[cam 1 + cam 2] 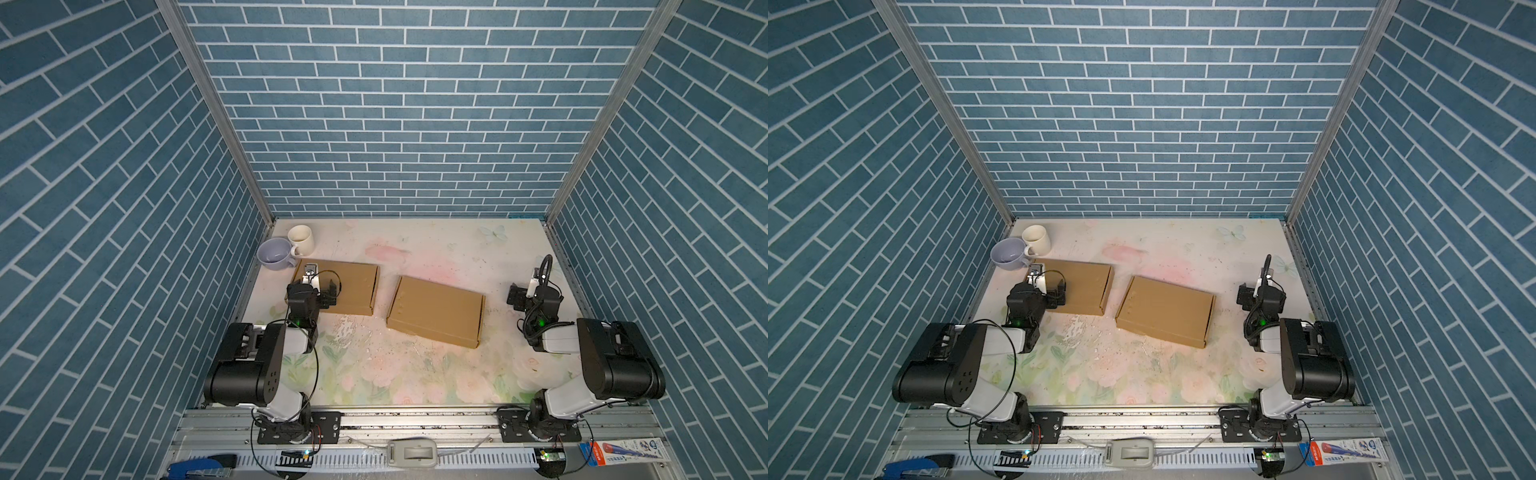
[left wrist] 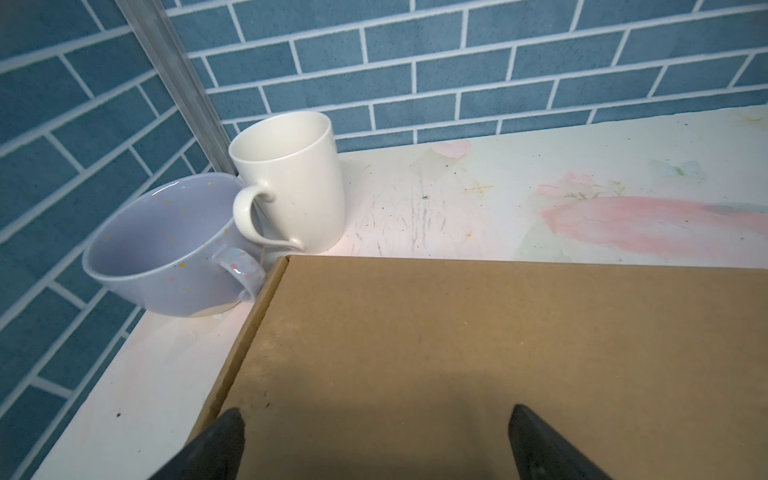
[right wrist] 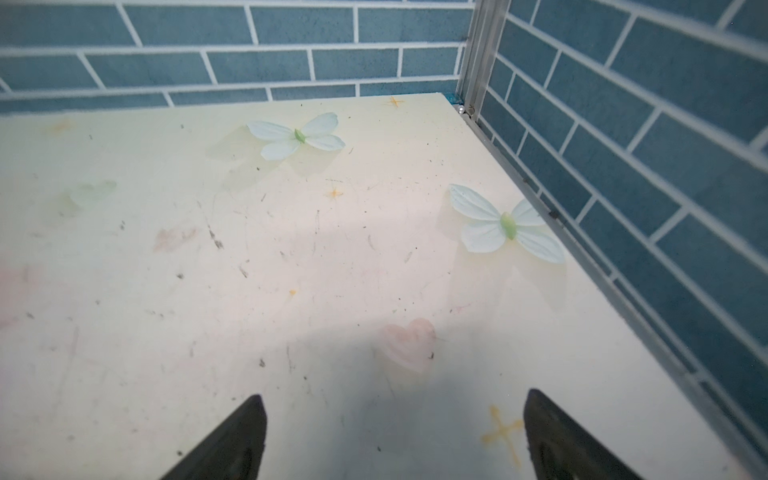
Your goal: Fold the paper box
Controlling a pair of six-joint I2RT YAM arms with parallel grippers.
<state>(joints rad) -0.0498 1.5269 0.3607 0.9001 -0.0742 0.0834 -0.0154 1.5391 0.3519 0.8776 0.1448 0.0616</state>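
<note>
While both sets of jaws stand wide apart with nothing in them, I see my left end effector [image 2: 376, 419] over the left end of a closed brown box [image 2: 457, 353], just beside a lilac cup [image 2: 166, 249] and a white mug [image 2: 291, 178]. My right end effector [image 3: 392, 407] hangs over the counter [image 3: 291, 249] near its right edge. A second box [image 1: 436, 309] lies mid-counter, between the arms.

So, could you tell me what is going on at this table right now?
Two robot arms face two closed cardboard boxes on the table. The left gripper, open and holding nothing, is over the left box; the right box lies mid-table, untouched. The right gripper, also open, is over bare table near the right edge. A white mug and a lilac cup stand in the far left corner.
</note>
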